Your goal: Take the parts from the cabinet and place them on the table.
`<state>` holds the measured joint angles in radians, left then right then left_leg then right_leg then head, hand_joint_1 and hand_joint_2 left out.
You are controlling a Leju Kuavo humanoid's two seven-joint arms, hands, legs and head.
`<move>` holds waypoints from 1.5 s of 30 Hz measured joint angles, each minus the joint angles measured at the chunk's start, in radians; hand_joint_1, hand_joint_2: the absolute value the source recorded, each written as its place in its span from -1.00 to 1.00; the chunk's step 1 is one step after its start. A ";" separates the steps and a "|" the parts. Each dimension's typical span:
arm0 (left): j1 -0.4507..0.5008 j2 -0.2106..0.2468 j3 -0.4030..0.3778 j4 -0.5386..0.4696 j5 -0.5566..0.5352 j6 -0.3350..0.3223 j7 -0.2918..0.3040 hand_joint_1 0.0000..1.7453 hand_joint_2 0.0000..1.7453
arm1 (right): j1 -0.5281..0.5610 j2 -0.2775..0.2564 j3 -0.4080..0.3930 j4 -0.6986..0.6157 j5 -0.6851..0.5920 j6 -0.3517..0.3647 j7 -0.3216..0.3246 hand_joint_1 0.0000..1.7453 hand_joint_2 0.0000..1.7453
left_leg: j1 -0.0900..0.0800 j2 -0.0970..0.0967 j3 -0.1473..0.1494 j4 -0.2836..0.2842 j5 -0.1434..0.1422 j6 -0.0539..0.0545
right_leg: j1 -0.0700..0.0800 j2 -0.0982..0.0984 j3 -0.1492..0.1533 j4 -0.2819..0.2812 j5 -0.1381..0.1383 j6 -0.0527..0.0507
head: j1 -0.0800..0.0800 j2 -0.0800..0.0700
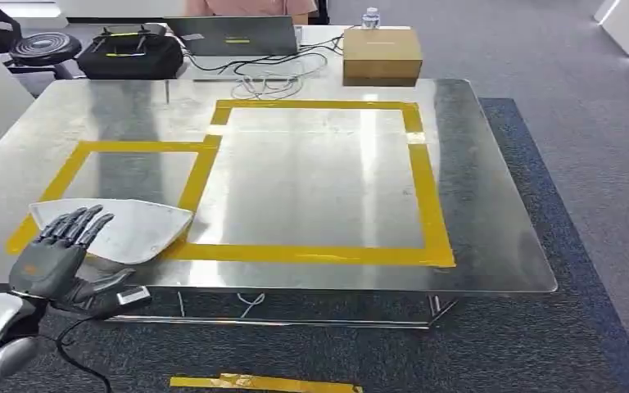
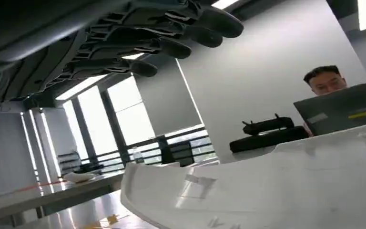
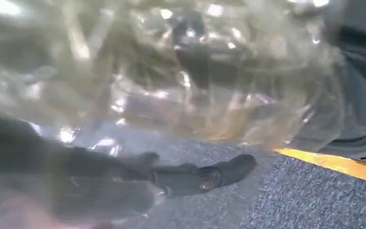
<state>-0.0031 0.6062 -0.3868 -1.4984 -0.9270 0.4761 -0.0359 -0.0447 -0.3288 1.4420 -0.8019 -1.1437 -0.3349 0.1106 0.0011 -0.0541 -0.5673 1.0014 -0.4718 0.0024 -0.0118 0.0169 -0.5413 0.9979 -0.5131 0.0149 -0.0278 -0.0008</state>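
No legible text or labels

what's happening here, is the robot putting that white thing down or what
The white part lies on the metal table, near its front left corner, over the smaller yellow tape rectangle. The robot's left hand is at the table's front edge beside the part, fingers spread, gripping nothing. The right hand hangs low over the carpet with clear plastic close in front of the camera; whether it holds anything cannot be told. A person sits behind a laptop at the far side.
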 joint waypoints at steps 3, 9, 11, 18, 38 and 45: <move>0.013 0.000 0.017 -0.009 0.000 0.009 -0.004 -1.00 -1.00 | 0.000 -0.001 0.000 -0.006 0.010 -0.013 0.000 -1.00 -1.00 | -0.002 0.000 -0.001 0.004 -0.003 0.005 | -0.002 0.001 0.001 0.000 -0.001 0.004 | 0.000 0.000; 0.051 0.012 0.085 -0.049 -0.004 0.039 -0.027 -1.00 -1.00 | 0.000 -0.007 -0.003 -0.017 0.018 -0.024 0.000 -1.00 -1.00 | 0.006 -0.002 0.009 -0.016 0.008 0.028 | 0.000 -0.007 -0.003 0.006 -0.014 0.022 | 0.001 0.000; 0.057 0.013 0.101 -0.056 -0.005 0.045 -0.029 -1.00 -1.00 | -0.002 -0.009 -0.005 -0.019 0.019 -0.024 0.000 -1.00 -1.00 | 0.009 -0.009 0.008 -0.018 0.010 0.032 | -0.001 -0.009 -0.064 0.136 -0.089 0.023 | 0.008 0.000; 0.080 0.012 0.121 -0.061 -0.006 0.045 -0.030 -1.00 -1.00 | 0.003 -0.014 -0.007 -0.021 0.018 -0.023 0.000 -1.00 -1.00 | 0.012 -0.064 0.011 -0.011 0.002 0.019 | -0.009 0.041 -0.025 0.024 0.019 0.024 | 0.008 0.000; 0.106 0.016 0.145 -0.071 -0.013 0.050 -0.035 -1.00 -1.00 | 0.008 -0.020 -0.008 -0.035 0.015 -0.026 0.016 -1.00 -1.00 | -0.002 0.129 -0.019 0.014 0.001 -0.008 | 0.012 -0.185 0.050 -0.007 -0.042 0.004 | -0.003 0.000; 0.114 0.008 0.146 -0.072 -0.013 0.053 -0.035 -1.00 -1.00 | 0.013 -0.024 -0.016 -0.041 0.015 -0.031 0.011 -1.00 -1.00 | 0.005 0.026 -0.015 0.003 0.006 0.020 | 0.002 -0.019 -0.109 0.309 -0.186 0.020 | 0.008 0.000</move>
<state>0.1108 0.6145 -0.2403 -1.5702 -0.9400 0.5291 -0.0710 -0.0319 -0.3532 1.4263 -0.8427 -1.1288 -0.3658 0.1217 0.0065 -0.0277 -0.5819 1.0046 -0.4656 0.0228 -0.0096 -0.0016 -0.6499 1.3069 -0.6994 0.0353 -0.0202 -0.0008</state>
